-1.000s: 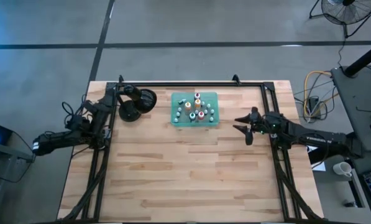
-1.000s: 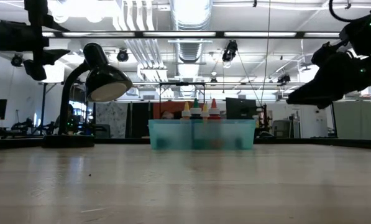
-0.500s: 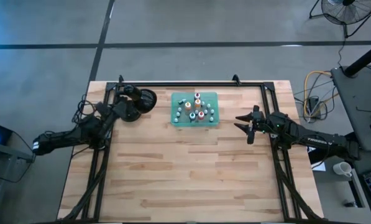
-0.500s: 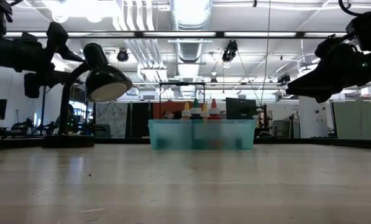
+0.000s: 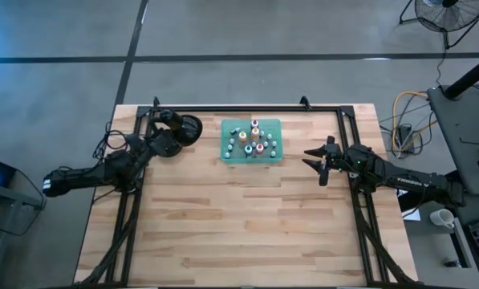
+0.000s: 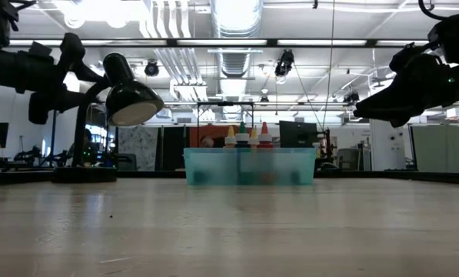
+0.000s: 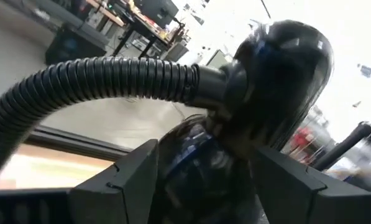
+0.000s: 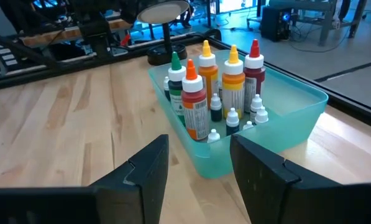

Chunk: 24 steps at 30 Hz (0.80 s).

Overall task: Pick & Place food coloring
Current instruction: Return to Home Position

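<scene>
Food coloring (image 8: 233, 78) in bin (image 8: 291, 121), well apart frm R jaws.

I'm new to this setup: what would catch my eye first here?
Most striking is the cluster of food coloring bottles standing upright in the translucent green bin at the far middle of the table. A black desk lamp stands just left of it, with the left claw, open, close beside the lamp. The right claw hovers open to the bin's right.

Black desk lamp (image 5: 188, 128) near the wooden table's (image 5: 247, 229) far left corner; fan (image 5: 448, 11) off-table, far right.
</scene>
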Each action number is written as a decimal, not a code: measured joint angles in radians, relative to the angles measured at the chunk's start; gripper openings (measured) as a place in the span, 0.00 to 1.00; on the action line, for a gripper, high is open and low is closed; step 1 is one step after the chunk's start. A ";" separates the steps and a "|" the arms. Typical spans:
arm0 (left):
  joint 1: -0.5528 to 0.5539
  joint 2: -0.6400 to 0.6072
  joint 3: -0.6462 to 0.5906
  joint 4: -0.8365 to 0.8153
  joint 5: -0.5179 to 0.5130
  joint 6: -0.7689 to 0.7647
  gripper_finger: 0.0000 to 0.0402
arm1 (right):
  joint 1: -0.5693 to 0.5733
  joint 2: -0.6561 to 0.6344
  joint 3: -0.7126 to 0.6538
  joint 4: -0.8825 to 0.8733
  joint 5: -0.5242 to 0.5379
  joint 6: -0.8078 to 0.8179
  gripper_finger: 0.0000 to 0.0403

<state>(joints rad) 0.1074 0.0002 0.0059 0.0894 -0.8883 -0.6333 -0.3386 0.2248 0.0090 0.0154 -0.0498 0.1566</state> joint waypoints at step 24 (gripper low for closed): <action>0.002 -0.001 0.000 -0.048 1.061 0.604 0.55 | 0.000 0.000 0.000 0.000 0.000 0.000 0.41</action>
<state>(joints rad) 0.1097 -0.0006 0.0055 0.0410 0.1724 -0.0296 -0.3386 0.2252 0.0093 0.0151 -0.0498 0.1566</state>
